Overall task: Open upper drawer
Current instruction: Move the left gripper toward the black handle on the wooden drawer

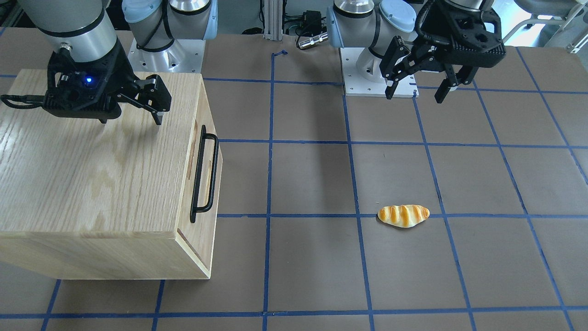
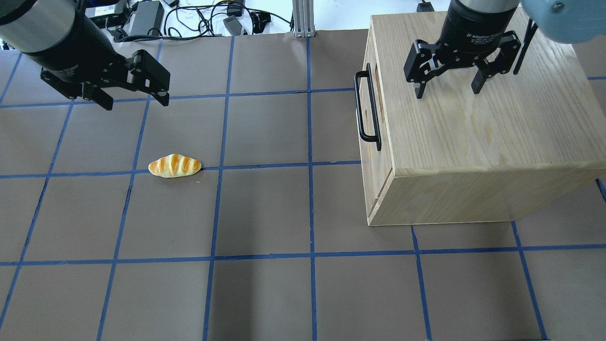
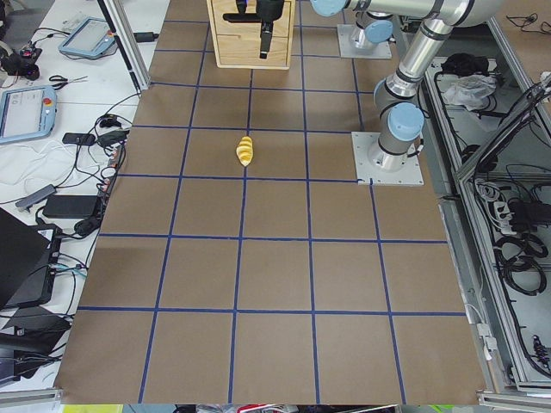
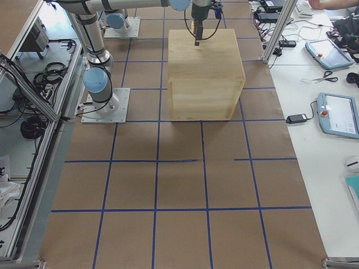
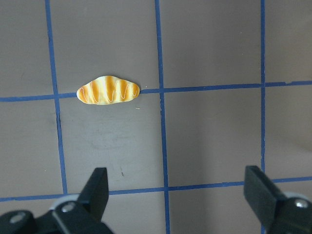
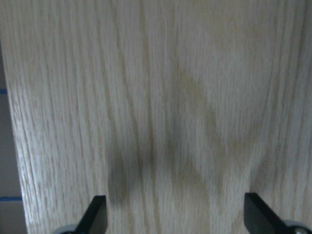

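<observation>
Level with the cabinet's middle, a bread roll [image 1: 403,215] lies alone on the brown desk [image 1: 312,184], on a blue tape line. It plays no part in the job and is well apart from the cabinet [image 1: 92,174].

Beside the roll, the oak-grain cabinet stands on the robot's right half of the desk. The upper drawer [image 1: 205,177] sits at the top of the cabinet's front face, which looks toward the middle of the desk. The drawer's front appears flush with the cabinet, so I judge it fully shut. Its black bar handle [image 1: 213,170] is bare, with nothing touching it.

Beyond that, the right claw [image 1: 131,120] hovers over the cabinet's top, behind the front edge. Its fingers are spread wide and hold nothing; the right wrist view shows only wood grain between them.

Farthest back, near its base, the left claw [image 1: 415,96] hangs above bare desk, also spread wide and empty, looking down on the roll.

By my reading, no part of the opening is done. The approach to the handle, the grip and the pull all remain.
</observation>
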Motion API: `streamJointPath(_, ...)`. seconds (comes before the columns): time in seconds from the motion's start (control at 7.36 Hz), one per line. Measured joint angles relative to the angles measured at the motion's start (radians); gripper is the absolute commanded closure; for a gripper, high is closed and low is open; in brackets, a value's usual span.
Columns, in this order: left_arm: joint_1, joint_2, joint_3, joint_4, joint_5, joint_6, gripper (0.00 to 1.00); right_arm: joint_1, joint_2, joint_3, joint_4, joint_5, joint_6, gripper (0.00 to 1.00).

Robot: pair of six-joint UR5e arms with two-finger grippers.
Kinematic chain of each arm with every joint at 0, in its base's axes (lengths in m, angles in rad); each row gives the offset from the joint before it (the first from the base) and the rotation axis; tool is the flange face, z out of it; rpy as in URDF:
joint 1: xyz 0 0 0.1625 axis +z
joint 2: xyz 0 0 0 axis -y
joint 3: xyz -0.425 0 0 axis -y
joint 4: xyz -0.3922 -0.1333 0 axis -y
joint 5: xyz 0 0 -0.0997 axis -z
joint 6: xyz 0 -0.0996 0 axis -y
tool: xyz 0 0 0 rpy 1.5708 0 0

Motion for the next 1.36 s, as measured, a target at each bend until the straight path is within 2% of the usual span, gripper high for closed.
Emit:
streamJointPath(0.41, -0.141, -0.098, -0.003, 0.136, -0.07, -0.286, 0.0, -0.001, 0.0, 0.0, 0.0, 0.0, 0.0, 0.0)
streamJointPath(0.68, -0.203, -0.176, -0.003, 0.271, -0.163, -0.449, 0.0, -0.001, 0.0, 0.0, 0.0, 0.0, -0.001, 0.0)
streamJointPath(1.09, -0.295, -0.266, -0.004, 0.485, -0.203, -0.585, 0.0, 0.0, 0.0, 0.0, 0.0, 0.0, 0.0, 0.0)
streamJointPath(1.36, -0.338, -0.319, -0.005, 0.544, -0.204, -0.62, 0.0, 0.0, 0.0, -0.001, 0.0, 0.0, 0.0, 0.0)
